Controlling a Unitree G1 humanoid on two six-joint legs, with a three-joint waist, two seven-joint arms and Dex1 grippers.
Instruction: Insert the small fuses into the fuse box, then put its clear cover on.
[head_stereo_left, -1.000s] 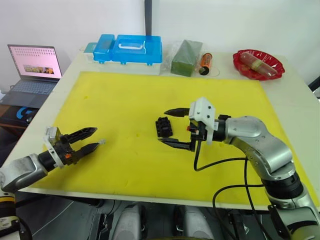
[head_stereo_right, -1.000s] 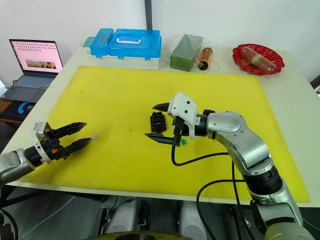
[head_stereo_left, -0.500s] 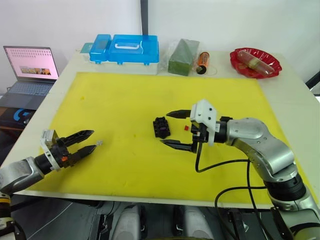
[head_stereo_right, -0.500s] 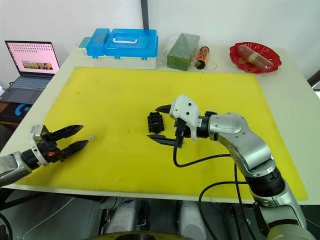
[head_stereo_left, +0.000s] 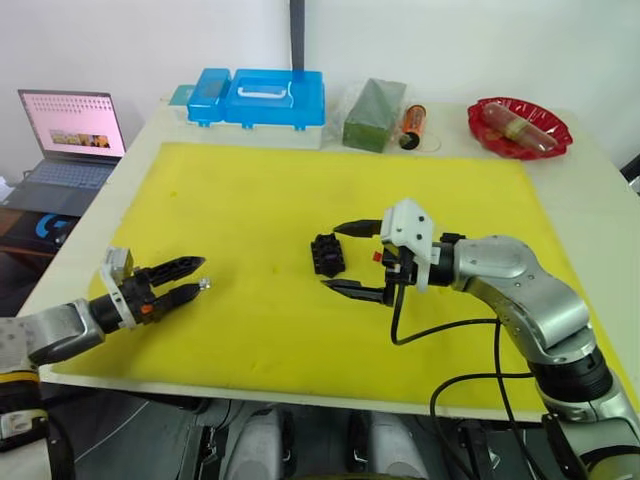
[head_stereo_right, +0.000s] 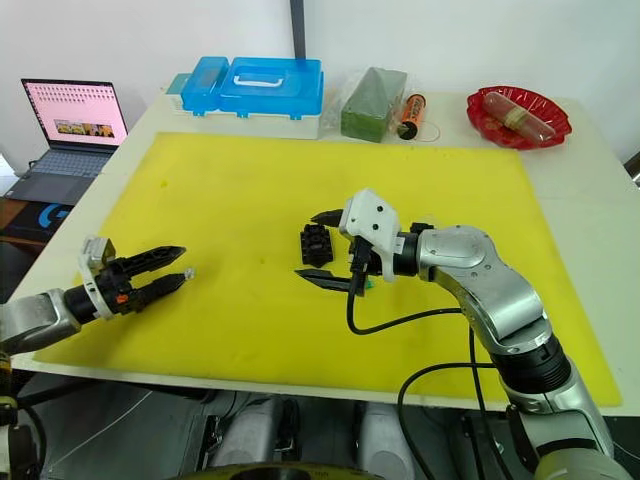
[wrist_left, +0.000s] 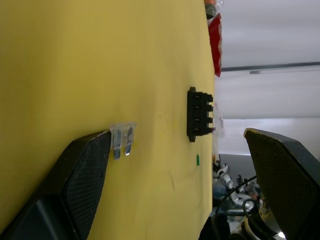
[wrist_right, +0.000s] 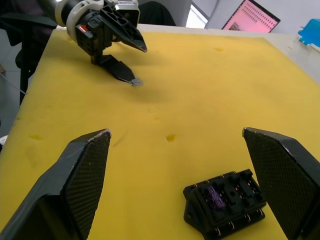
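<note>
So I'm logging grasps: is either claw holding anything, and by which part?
Nothing is held. Both the left claw and right claw are open; the pale grey fuse lies by the left fingertip.

No legible text, label, brand or number can be made out. The laptop (head_stereo_left: 68, 135) screen beside the desk (head_stereo_left: 590, 190) carries rows too small to be read.

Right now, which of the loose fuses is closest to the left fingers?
The pale grey fuse, lying on the yellow mat at the tip of a left finger. The red fuse and green fuse lie by the right gripper.
</note>
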